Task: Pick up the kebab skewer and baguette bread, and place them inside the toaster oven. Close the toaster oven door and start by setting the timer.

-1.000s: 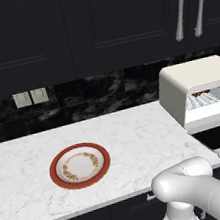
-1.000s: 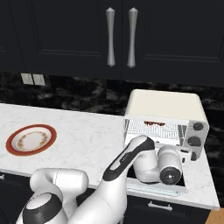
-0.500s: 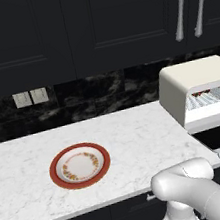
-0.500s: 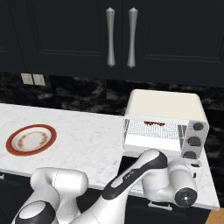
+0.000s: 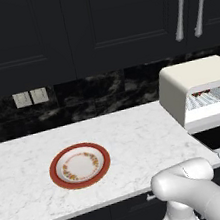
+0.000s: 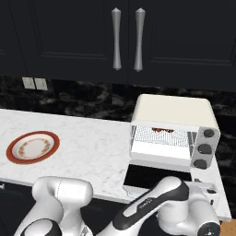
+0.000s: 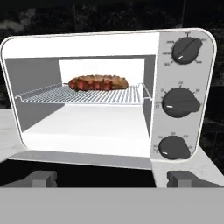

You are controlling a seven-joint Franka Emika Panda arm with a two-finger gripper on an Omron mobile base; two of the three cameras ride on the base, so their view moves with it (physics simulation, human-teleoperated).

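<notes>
With the bread (image 7: 99, 81) and skewer (image 7: 90, 85) on the oven (image 7: 109, 94) rack, my hand (image 7: 112, 179) is spread empty before it; next I lift the dropped door (image 6: 156, 177) shut.

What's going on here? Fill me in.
The robot arm is loading a toaster oven on the marble counter. The baguette bread and the kebab skewer already lie on the wire rack inside. The toaster oven door hangs open, flat in front of the oven. The gripper faces the oven mouth, open and empty. The plate sits bare to the left. Closing the door and setting the timer remain.
</notes>
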